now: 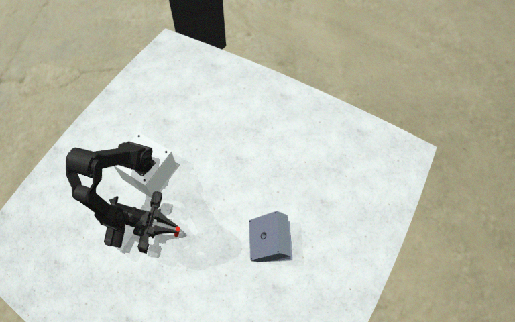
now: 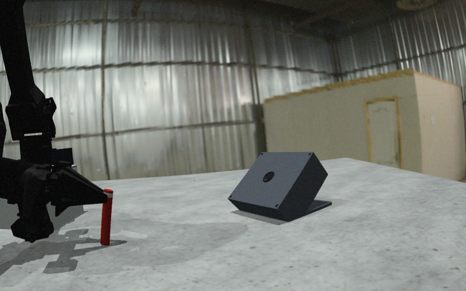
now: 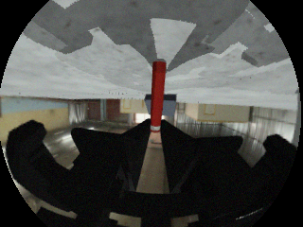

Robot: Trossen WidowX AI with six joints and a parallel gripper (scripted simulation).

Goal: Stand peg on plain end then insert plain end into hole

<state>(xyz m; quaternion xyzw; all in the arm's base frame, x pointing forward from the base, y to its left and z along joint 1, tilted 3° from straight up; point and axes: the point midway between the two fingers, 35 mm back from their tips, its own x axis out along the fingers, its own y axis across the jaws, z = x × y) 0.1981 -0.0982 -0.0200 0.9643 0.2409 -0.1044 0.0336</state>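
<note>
Standing step nearly done: hand [image 2: 104,198] clamped on peg [image 2: 106,219] at its banded top, peg upright with plain end on surface [image 2: 343,240], well apart from panel [image 2: 280,185]; next, likely open and back off without tipping.

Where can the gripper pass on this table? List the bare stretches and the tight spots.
Bare tabletop shows between the upright red peg and the grey sloped panel, and along the far side. It is crowded around the black gripper, shut on the peg's banded top, and by the white base.
</note>
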